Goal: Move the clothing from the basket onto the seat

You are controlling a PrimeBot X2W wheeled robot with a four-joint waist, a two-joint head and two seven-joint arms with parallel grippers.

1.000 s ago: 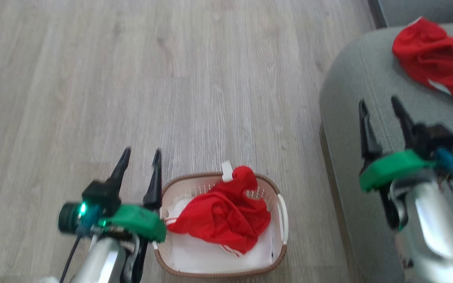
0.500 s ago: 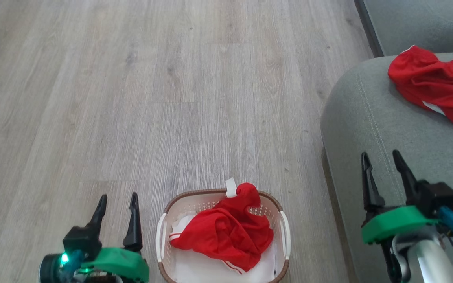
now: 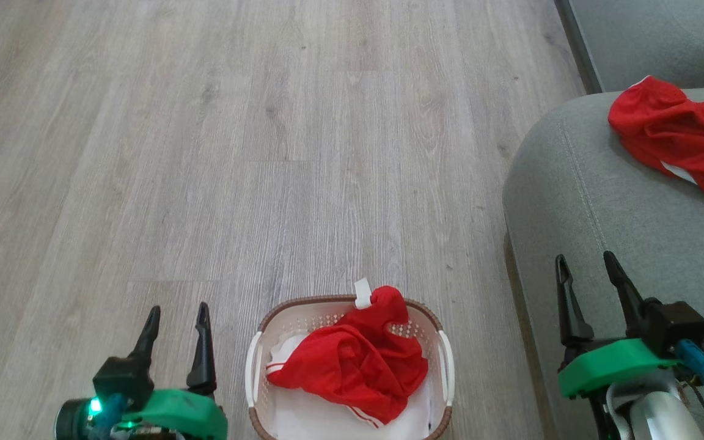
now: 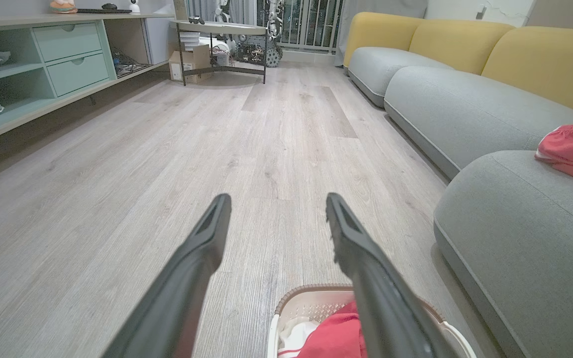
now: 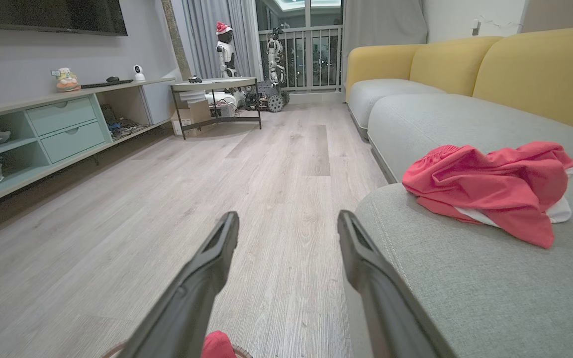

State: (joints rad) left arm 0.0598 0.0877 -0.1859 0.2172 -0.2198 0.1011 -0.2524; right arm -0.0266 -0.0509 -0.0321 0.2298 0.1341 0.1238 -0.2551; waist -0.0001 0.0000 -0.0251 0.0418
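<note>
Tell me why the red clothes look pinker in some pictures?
Head view: sharp, the clothing on the seat is bright red. Right wrist view: it looks paler, pinkish, probably that camera's colour; the right hand looms big and soft-edged. Left wrist view: pinkish too, the left hand stretched by the wide lens.

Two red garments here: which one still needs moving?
The red garment bunched in the basket, one fold draped over its far rim. The other red garment already lies on the seat.
</note>
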